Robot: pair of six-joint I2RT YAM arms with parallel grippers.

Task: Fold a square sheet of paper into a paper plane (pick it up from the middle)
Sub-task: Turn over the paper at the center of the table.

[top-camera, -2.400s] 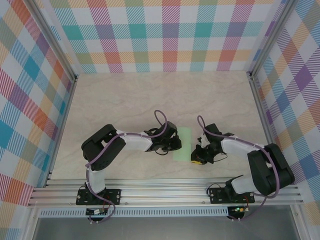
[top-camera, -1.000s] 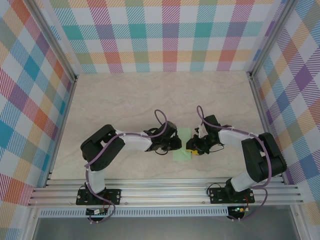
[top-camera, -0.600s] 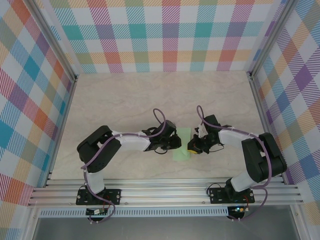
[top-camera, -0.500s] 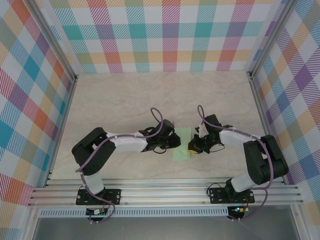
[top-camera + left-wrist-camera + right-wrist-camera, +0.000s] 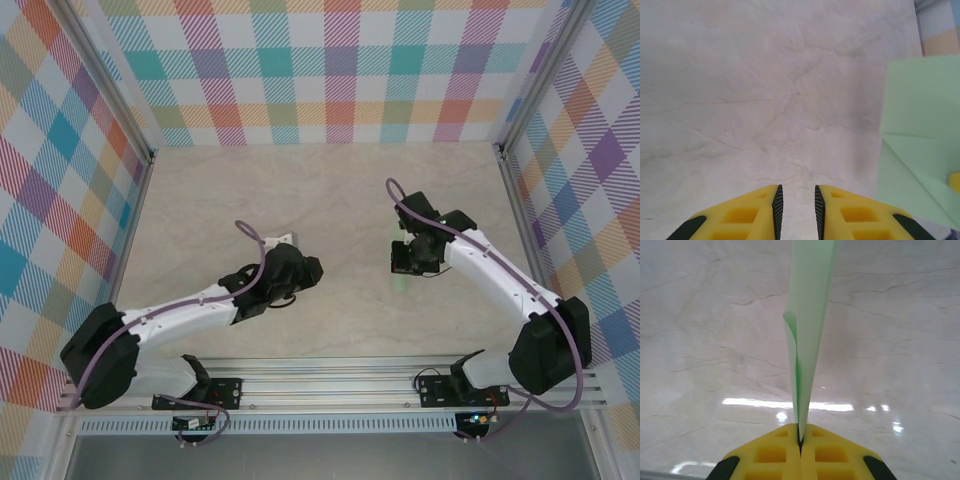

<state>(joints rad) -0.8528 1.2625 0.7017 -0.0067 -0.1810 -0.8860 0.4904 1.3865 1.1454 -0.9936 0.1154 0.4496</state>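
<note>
one paper plane, clamped in the right jaws; the left jaws stand slightly apart above the table.

The tabletop was pale beige with a marble pattern of thin darker veins. Three walls closed it in, at the back, left and right, all in a pastel check of teal, pink, orange, purple and yellow. Silver metal posts stood at the back corners, and metal rails ran along the near edge. Bright streaks of light glared off the glossy surface.
</note>
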